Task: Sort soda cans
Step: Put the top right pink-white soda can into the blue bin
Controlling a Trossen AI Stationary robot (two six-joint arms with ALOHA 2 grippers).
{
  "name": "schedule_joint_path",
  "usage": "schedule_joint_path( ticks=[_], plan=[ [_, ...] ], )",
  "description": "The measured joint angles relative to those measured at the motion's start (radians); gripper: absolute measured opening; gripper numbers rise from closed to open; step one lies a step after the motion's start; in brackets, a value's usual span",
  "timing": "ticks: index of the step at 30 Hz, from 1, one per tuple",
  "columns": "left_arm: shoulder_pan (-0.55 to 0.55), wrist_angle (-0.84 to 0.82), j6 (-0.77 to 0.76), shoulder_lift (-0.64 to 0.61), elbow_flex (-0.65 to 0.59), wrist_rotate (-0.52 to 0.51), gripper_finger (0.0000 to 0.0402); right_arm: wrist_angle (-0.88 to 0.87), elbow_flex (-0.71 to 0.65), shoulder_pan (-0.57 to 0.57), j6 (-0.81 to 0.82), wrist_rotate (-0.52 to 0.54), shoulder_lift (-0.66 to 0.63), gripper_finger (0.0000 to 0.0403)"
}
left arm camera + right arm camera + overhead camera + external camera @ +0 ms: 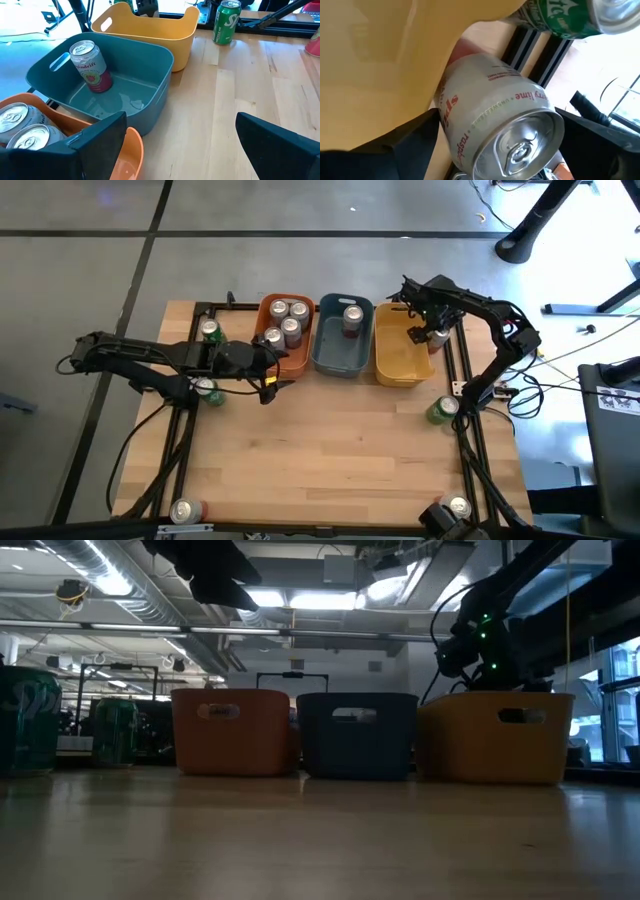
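Cans are seen grouped in the orange bin, with one can in the grey-blue bin. Spread wide, the right gripper is held around a silver-grey can beside the yellow bin, though contact cannot be told. The left gripper is held open and empty by the orange bin.

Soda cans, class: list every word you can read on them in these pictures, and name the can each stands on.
"raspberry lime": silver can between the right gripper's open fingers; "raspberry" is partly cut off.
"Sp", partial: green can in the left wrist view.
Label on the can in the blue bin: "drift", partial.
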Motion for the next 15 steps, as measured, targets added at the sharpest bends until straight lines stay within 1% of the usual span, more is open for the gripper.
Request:
schedule_joint_path(
  ticks=[2, 4, 10, 15],
  plan=[
    [0.000, 0.000, 0.000, 0.000, 0.000, 0.000, 0.0363, -0.001, -0.001, 0.000, -0.003, 0.014, 0.001, 0.0363],
    [0.000, 0.000, 0.000, 0.000, 0.000, 0.000, 0.0363, -0.004, -0.002, 0.001, -0.004, 0.020, 0.001, 0.0352],
    [0.000, 0.000, 0.000, 0.000, 0.000, 0.000, 0.0363, -0.012, -0.001, 0.002, -0.008, 0.026, 0.000, 0.0301],
    [0.000, 0.000, 0.000, 0.000, 0.000, 0.000, 0.0363, -0.015, -0.001, 0.002, -0.008, 0.041, 0.001, 0.0294]
  ],
)
